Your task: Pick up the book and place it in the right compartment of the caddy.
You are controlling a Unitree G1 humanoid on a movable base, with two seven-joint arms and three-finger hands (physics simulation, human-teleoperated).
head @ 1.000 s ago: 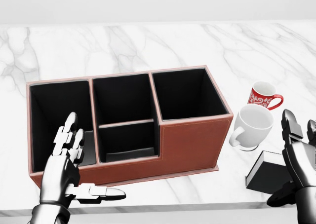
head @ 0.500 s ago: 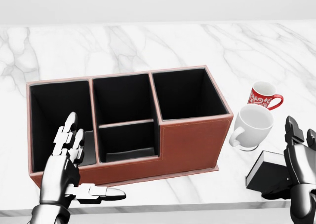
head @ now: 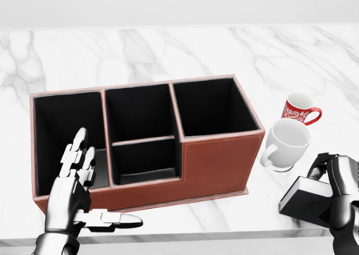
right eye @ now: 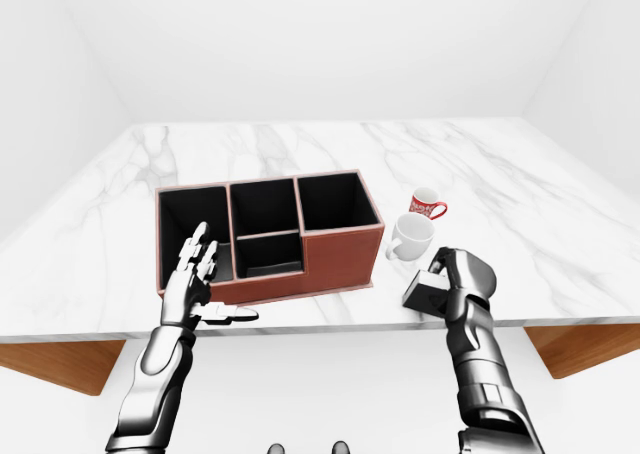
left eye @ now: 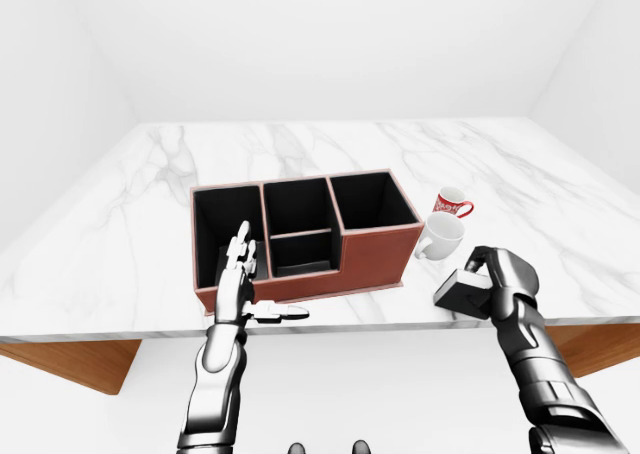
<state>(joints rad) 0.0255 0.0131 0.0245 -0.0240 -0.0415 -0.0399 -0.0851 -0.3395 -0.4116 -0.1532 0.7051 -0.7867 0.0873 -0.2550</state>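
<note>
**Right hand closes on book at bench edge**

The robot's right hand (head: 343,193) curls its fingers (head: 327,164) over the black book (head: 307,199), which lies on the marble bench (head: 168,47) just right of the brown caddy (head: 219,165). A white mug (head: 287,144) and a red mug (head: 299,108) stand just above those fingers. The left hand (head: 76,196) hovers with fingers spread wide, holding nothing, before the caddy's left compartment.

Head view cuts off the right hand (head: 340,201) at the lower right corner, and its curled fingers cover the black book's (head: 305,197) right end. Left hand (head: 76,190) blocks the caddy's (head: 216,159) lower left wall. Mug (head: 299,109) pattern's too small to read.
</note>
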